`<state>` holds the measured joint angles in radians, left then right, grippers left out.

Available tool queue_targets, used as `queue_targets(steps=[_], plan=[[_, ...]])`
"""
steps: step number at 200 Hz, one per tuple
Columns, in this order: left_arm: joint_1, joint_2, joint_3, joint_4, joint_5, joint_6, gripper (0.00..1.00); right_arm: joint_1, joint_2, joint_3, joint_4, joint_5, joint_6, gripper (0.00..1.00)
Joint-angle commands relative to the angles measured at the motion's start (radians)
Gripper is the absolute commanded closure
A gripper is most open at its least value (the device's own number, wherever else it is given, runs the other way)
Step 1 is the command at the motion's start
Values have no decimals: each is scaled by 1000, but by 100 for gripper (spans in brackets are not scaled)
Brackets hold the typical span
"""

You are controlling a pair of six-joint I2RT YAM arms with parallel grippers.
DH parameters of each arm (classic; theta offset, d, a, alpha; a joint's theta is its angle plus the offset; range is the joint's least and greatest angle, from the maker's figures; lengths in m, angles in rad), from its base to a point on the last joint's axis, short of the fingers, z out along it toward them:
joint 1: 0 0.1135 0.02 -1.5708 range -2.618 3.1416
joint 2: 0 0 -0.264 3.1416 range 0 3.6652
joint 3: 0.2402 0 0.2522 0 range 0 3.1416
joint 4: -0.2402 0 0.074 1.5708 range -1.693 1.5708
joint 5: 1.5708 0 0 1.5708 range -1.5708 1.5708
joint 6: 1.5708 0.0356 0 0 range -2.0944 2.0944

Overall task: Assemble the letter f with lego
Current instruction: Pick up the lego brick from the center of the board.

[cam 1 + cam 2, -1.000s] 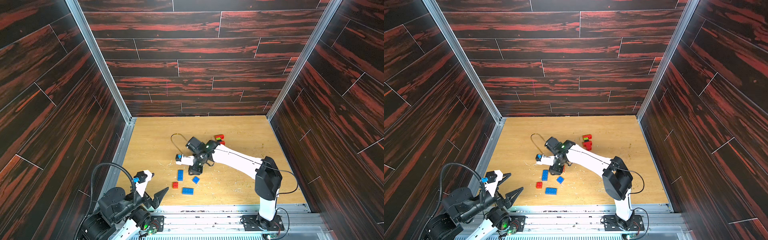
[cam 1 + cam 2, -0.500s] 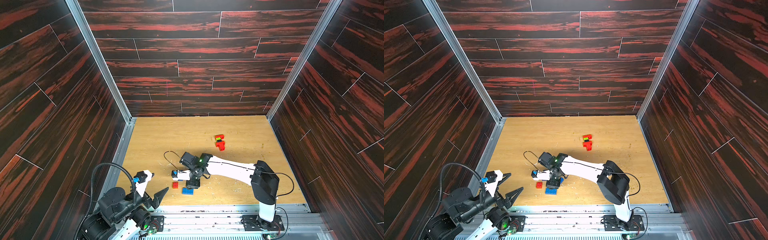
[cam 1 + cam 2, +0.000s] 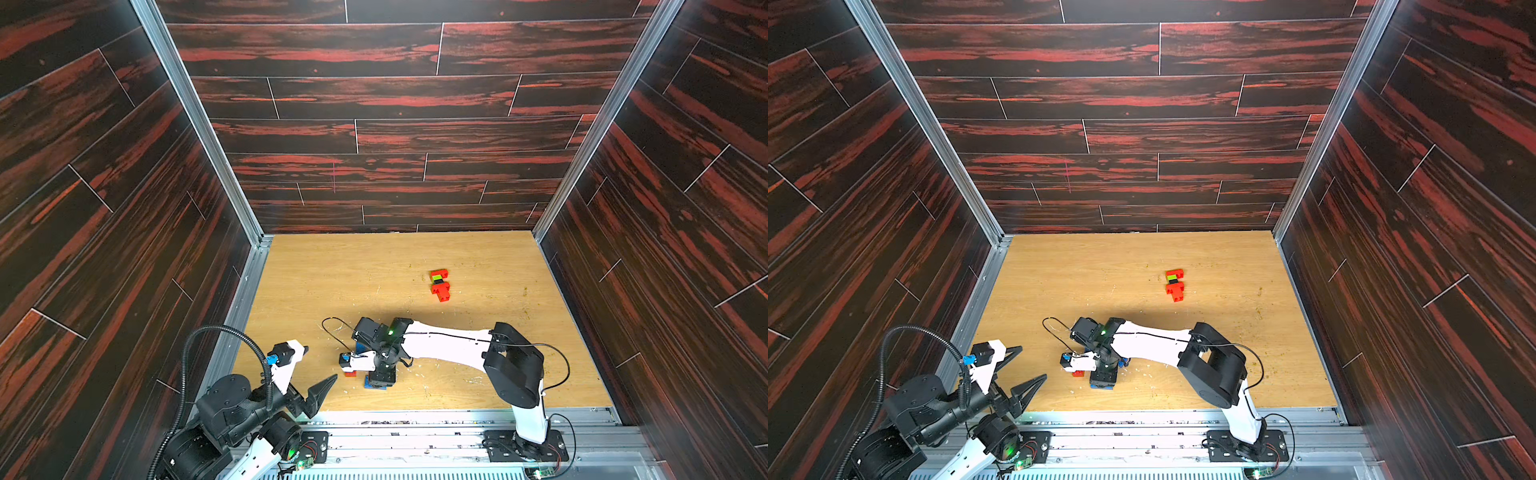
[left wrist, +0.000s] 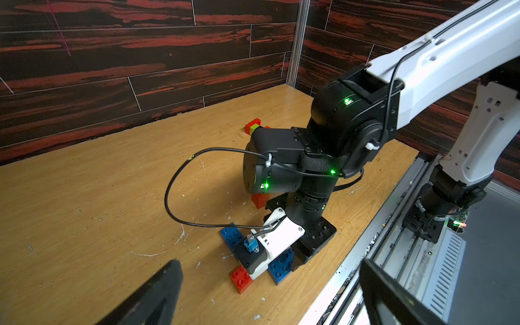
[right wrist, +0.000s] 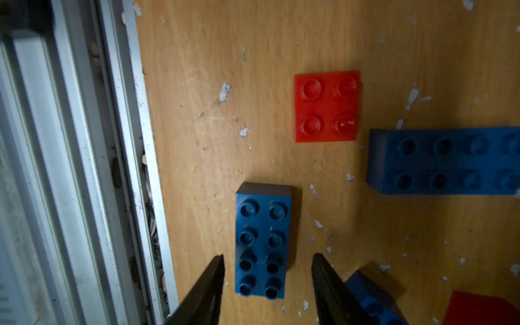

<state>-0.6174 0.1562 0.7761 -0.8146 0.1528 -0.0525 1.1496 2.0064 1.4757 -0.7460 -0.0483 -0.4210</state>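
My right gripper [image 5: 268,256] is open and hangs low over a blue oblong lego brick [image 5: 263,244]. One finger stands on each long side of the brick, with a gap at both. In both top views that gripper [image 3: 379,380] [image 3: 1102,380] is near the front edge. A red square brick [image 5: 327,105] [image 3: 350,373] lies just beside it, and a second blue oblong brick [image 5: 444,160] lies beyond. A small stack of red, lime green and black bricks [image 3: 439,284] [image 3: 1174,284] sits farther back. My left gripper [image 3: 320,363] [image 4: 270,263] is open, empty and raised at the front left.
The metal rail [image 5: 84,168] of the front edge runs close beside the blue brick. Another blue brick [image 5: 374,298] and a red one [image 5: 478,309] lie by the other finger. A loose cable [image 4: 180,180] loops off the right wrist. White flecks dot the wooden table [image 3: 374,270].
The right arm has swung from the table's middle toward the front edge and come down over the blue oblong brick. The left arm has not moved.
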Motion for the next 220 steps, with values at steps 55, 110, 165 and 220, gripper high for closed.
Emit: queue_targets(steps=[55, 110, 165, 220], plan=[[-5, 7, 6, 4, 7, 3, 0, 14, 62, 12, -10, 5, 16, 47], [-5, 9, 6, 5, 8, 2, 0, 23, 81, 24, -16, 6, 23, 47], [-5, 8, 6, 5, 8, 3, 0, 28, 127, 62, -52, 8, 24, 65], [-6, 7, 7, 5, 7, 2, 0, 28, 123, 75, -70, 18, 23, 72]])
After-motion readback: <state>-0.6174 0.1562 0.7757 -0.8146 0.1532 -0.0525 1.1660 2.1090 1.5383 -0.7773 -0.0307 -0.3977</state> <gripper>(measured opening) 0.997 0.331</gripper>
